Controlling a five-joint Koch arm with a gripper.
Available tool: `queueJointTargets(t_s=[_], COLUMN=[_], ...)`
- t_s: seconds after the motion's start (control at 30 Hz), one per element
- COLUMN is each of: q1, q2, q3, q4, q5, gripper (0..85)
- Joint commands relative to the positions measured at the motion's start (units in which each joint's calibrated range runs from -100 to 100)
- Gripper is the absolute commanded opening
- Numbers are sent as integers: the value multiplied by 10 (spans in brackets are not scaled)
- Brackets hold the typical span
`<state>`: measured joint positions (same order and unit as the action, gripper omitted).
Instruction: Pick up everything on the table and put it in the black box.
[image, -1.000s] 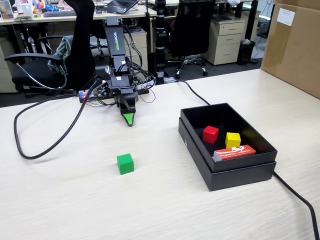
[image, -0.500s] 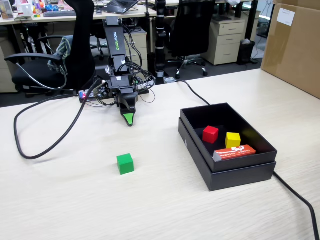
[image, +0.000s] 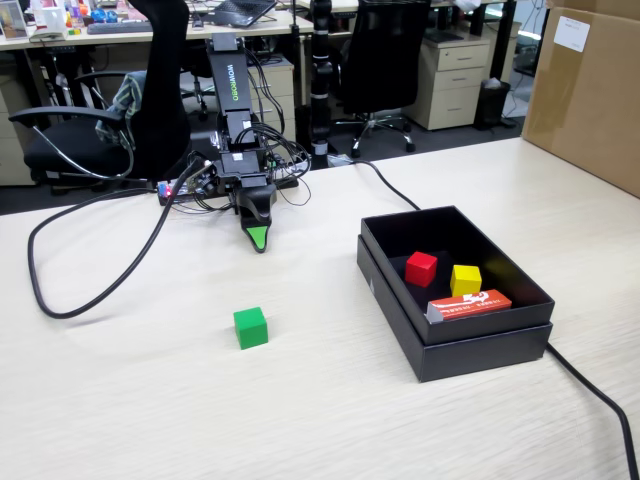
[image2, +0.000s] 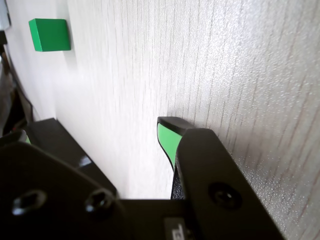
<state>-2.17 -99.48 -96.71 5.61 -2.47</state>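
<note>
On the pale wood-grain laminate tabletop (image: 140, 400) in the fixed view, a small bright green matte cube (image: 251, 327) sits alone, a little to the 9 o'clock side of centre and slightly low in the frame. It touches nothing else. The same cube (image2: 49, 34) shows in the wrist view at the 10 o'clock corner, resting flat on the tabletop (image2: 225, 75).

The black hobby arm (image: 232, 110) stands at about 12 o'clock from the cube, folded down so that its fingers (image: 259, 238) hang with a green-faced tip pointing at the tabletop, well apart from the cube. In the wrist view one green-lined fingertip (image2: 167, 137) shows near centre and a second dark finger lies toward 8 o'clock with bare tabletop between them, so the fingers (image2: 100, 132) stand apart and grip nothing.

At 3 o'clock from the cube lies the shallow matte black cardboard box (image: 395, 270), seated in its slightly wider black lid. Inside it are a small red cube (image: 421, 268), a small yellow cube (image: 465, 280) just beside it toward 3 o'clock, and a flat orange-red packet (image: 470, 305) lying along the near wall at about 5 o'clock from the red cube.

A black cable (image: 95, 270) loops across the tabletop at 9 o'clock. A large brown cardboard carton (image: 590, 90) stands at the 2 o'clock edge.
</note>
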Motion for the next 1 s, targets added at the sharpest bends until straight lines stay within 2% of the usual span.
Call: queueJointTargets(t_s=[0.0, 0.4, 0.7, 0.97], q1=[0, -2, -13, -37], q2=[10, 11, 41, 166], q3=[-7, 5, 168, 365], q4=[-19, -23, -214, -355], q5=[-1, 1, 16, 18], gripper=[496, 475, 475, 473])
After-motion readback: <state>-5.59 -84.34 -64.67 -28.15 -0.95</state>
